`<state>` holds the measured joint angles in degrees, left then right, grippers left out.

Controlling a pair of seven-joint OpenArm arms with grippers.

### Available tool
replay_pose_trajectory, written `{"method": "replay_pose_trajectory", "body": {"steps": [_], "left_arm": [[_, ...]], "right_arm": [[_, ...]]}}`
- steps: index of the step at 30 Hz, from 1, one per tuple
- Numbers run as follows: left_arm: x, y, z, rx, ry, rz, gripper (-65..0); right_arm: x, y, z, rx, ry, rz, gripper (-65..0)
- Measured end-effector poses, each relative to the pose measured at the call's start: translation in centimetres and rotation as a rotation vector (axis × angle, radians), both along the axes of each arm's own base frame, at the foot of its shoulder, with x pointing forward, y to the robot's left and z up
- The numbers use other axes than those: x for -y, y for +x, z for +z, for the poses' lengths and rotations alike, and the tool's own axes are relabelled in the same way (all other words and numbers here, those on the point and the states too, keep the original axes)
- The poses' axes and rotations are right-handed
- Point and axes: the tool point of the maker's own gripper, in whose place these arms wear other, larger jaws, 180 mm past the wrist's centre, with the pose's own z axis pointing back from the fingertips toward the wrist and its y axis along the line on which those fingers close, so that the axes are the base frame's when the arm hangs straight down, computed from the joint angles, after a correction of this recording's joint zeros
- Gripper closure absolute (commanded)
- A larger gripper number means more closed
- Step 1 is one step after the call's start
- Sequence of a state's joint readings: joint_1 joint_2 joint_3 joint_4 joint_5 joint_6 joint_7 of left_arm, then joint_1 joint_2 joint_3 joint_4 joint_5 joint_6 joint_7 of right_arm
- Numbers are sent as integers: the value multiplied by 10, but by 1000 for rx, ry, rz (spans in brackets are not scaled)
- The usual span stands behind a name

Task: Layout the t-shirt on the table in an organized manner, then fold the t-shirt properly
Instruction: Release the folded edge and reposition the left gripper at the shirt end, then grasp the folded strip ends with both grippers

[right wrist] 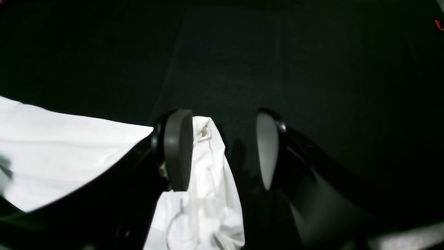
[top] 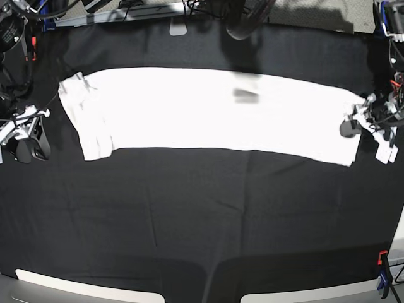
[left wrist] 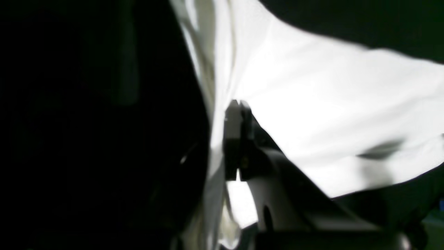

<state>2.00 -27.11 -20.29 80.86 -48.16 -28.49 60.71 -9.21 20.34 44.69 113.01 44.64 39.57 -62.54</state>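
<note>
The white t-shirt (top: 208, 113) lies stretched in a long band across the far half of the black table (top: 202, 221), plain side up. At its right end my left gripper (top: 348, 126) is shut on the cloth. In the left wrist view the fingers (left wrist: 239, 104) pinch a fold of the t-shirt (left wrist: 312, 104), which pulls away taut. My right gripper (top: 28, 150) hangs just off the shirt's left end, open. In the right wrist view its pads (right wrist: 178, 149) stand wide apart, with a bunched corner of the t-shirt (right wrist: 208, 180) showing beside the left pad.
An orange and blue clamp (top: 382, 271) grips the table's front right corner. A metal rail (top: 126, 12) and cables run along the back edge. Loose wiring (top: 394, 88) hangs by the left arm.
</note>
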Motion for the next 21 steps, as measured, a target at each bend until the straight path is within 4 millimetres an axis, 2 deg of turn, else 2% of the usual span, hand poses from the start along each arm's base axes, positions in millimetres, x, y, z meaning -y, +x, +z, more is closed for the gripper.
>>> {"method": "replay_pose_trajectory", "body": {"steps": [2, 7, 11, 17, 21], "left_arm": [[19, 1, 9, 16, -8, -40, 0], [93, 2, 39, 100, -97, -133, 0], [146, -5, 59, 159, -191, -175, 0], [227, -31, 53, 127, -251, -343, 0], [255, -34, 52, 169, -202, -416, 0]], "right_arm": [[0, 0, 0, 0, -1, 0, -288], [0, 0, 0, 0, 0, 0, -288], [0, 0, 0, 0, 0, 0, -288], [0, 0, 0, 0, 0, 0, -289], [4, -1, -3, -15, -21, -14, -291]]}}
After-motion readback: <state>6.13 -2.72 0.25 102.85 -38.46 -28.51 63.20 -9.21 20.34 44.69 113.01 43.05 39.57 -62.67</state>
